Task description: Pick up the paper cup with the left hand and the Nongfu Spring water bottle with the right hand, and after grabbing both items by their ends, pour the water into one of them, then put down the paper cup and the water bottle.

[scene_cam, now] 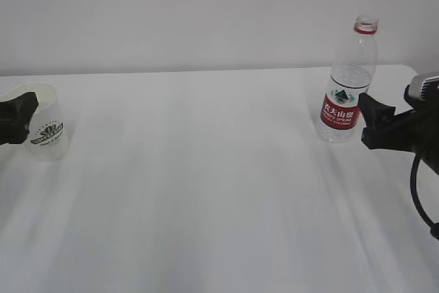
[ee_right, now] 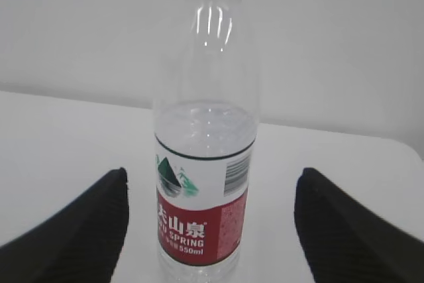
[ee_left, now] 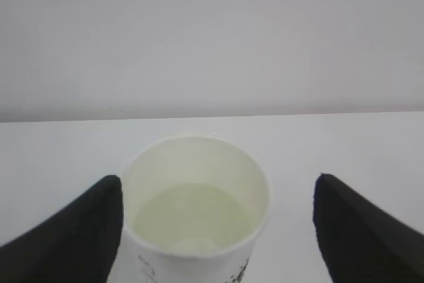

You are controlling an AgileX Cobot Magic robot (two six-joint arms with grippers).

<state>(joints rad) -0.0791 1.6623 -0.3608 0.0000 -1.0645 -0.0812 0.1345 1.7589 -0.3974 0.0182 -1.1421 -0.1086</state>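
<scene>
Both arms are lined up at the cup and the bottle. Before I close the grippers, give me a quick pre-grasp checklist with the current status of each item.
1. Paper cup upright on the table: ok.
2. Nongfu Spring water bottle upright, cap off: ok.
3. Left gripper open, cup between its fingers: not yet, the cup is still ahead of the fingertips, off centre.
4. Right gripper open, bottle between its fingers: not yet, the bottle is still ahead of the fingertips.
5. Water present in the bottle: ok.
6. Cup empty before pouring: no; its bottom already holds liquid.
</scene>
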